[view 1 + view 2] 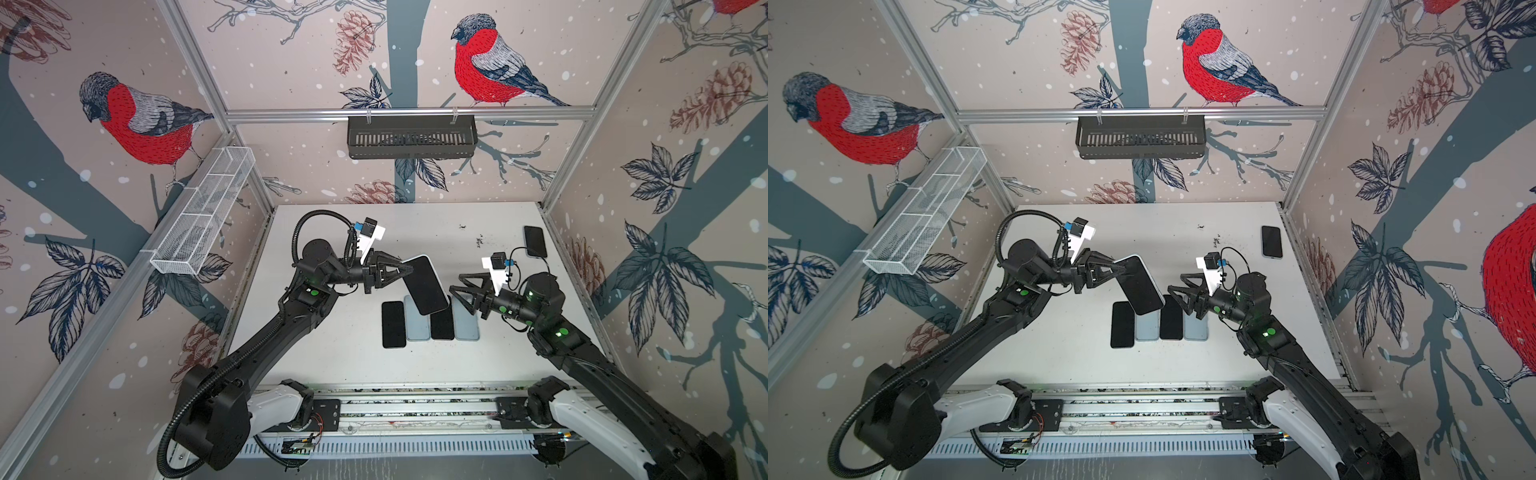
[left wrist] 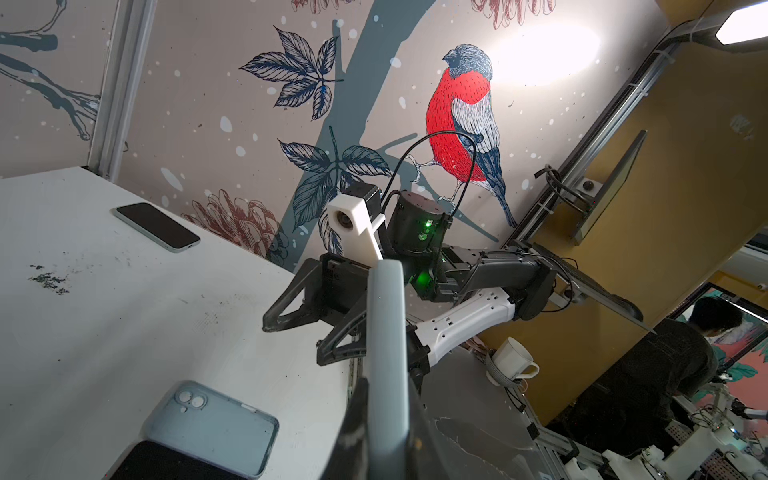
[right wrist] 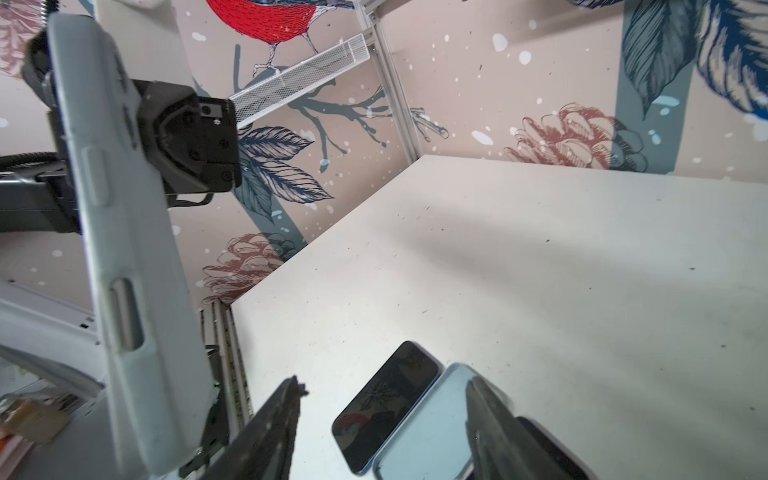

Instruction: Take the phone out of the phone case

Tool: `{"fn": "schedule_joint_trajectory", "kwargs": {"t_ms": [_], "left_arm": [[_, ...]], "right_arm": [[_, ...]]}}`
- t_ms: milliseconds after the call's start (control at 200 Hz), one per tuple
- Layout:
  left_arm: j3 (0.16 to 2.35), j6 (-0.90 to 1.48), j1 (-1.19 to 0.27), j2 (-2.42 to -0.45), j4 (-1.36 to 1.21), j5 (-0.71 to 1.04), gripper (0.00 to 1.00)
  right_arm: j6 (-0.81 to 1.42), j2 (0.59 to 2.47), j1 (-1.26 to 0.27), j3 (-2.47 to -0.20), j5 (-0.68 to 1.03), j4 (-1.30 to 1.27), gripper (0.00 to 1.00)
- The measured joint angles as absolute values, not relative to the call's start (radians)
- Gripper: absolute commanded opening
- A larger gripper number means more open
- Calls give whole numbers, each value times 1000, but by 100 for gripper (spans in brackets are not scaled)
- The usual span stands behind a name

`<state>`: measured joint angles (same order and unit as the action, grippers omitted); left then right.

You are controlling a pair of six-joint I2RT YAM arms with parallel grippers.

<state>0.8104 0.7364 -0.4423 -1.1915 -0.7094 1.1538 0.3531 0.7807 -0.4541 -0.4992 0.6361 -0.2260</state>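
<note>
My left gripper (image 1: 409, 270) is shut on the upper end of a phone (image 1: 426, 286) with a dark screen that sits in a pale grey-blue phone case, held tilted above the table in both top views (image 1: 1142, 286). The left wrist view shows the case's edge (image 2: 386, 353) running between my jaws. My right gripper (image 1: 456, 284) stands open just right of the phone's lower end, with nothing between its fingers. The right wrist view shows the case's side (image 3: 124, 249) with its button covers, apart from my open right gripper (image 3: 384, 386).
Under the held phone lie, in a row, a black phone (image 1: 393, 324), an empty case (image 1: 417, 328), a second black phone (image 1: 442, 326) and a second empty case (image 1: 466, 328). Another cased phone (image 1: 535, 242) lies back right. A black basket (image 1: 409, 137) and a white mesh basket (image 1: 203, 212) hang on the walls.
</note>
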Motion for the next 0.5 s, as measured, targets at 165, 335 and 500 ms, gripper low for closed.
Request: {"fn": "schedule_joint_trajectory", "kwargs": {"t_ms": [165, 335, 500], "left_arm": [[780, 830, -442, -1205, -805, 1125, 0], [728, 993, -442, -1245, -984, 1094, 0], [706, 1119, -442, -1271, -1135, 1090, 0]], "right_arm": [[446, 743, -469, -443, 680, -285, 65], [553, 682, -478, -378, 697, -379, 65], [607, 636, -488, -358, 698, -427, 66]]}}
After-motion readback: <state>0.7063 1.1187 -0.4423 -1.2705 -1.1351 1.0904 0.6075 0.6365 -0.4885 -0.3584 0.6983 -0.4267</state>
